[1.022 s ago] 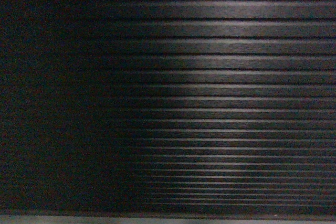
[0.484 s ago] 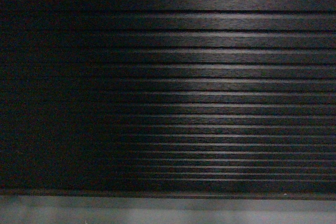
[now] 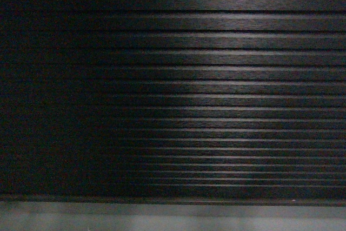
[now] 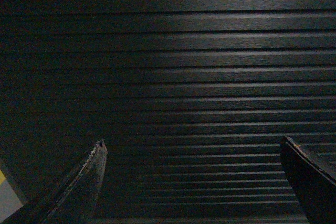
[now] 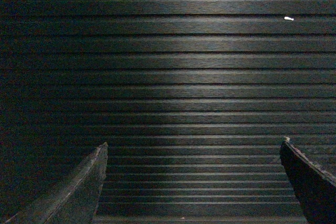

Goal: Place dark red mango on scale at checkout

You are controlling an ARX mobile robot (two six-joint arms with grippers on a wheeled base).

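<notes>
The checkout's dark ribbed front panel (image 3: pixel 216 90) fills the head view, and neither arm shows there. Both wrist views face the same ribbed checkout panel (image 4: pixel 178 66) (image 5: pixel 178 77) at close range. My left gripper (image 4: pixel 191 142) is open, its two dark fingers wide apart with nothing between them. Open as well is my right gripper (image 5: pixel 193 144), holding nothing. The dark red mango and the scale are out of view.
A grey floor strip (image 3: pixel 173 217) runs along the foot of the panel. A patch of grey floor with a yellow mark (image 4: pixel 6 198) shows at the lower left of the left wrist view. A small white speck (image 5: pixel 289 19) sits on the panel.
The head view shifted downward over the panel in the first half second, bringing more grey floor into sight at the bottom. It has barely changed since.
</notes>
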